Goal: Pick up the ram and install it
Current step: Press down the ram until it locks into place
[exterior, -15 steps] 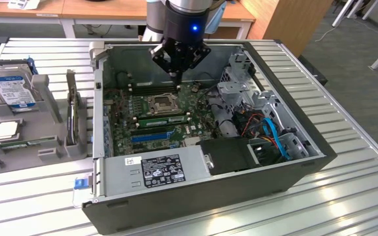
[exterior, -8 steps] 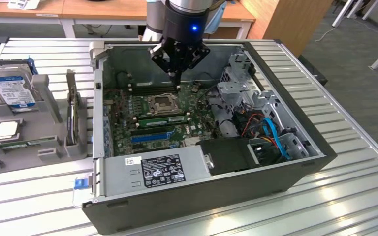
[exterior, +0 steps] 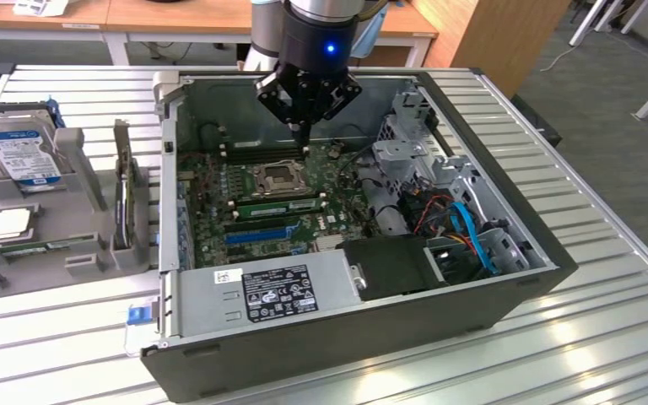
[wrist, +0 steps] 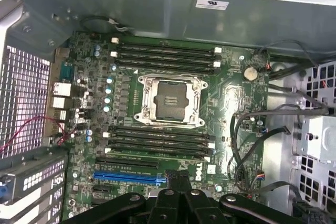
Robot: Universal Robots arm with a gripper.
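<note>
End effector (wrist: 178, 192) apparently closed, nothing gripped, above motherboard (wrist: 231, 98); exterior view shows hard drive (exterior: 14, 152).

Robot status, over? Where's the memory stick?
Pincer hovering over the motherboard, by the CPU socket. One green memory stick seated in a slot. No cables across the slots.

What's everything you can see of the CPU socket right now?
The CPU socket is a square, silver metal frame around a dark centre recess, with no cooler over it. It lies flat on the green motherboard, midway between two banks of long black memory slots. Nothing but the board touches it.
</note>
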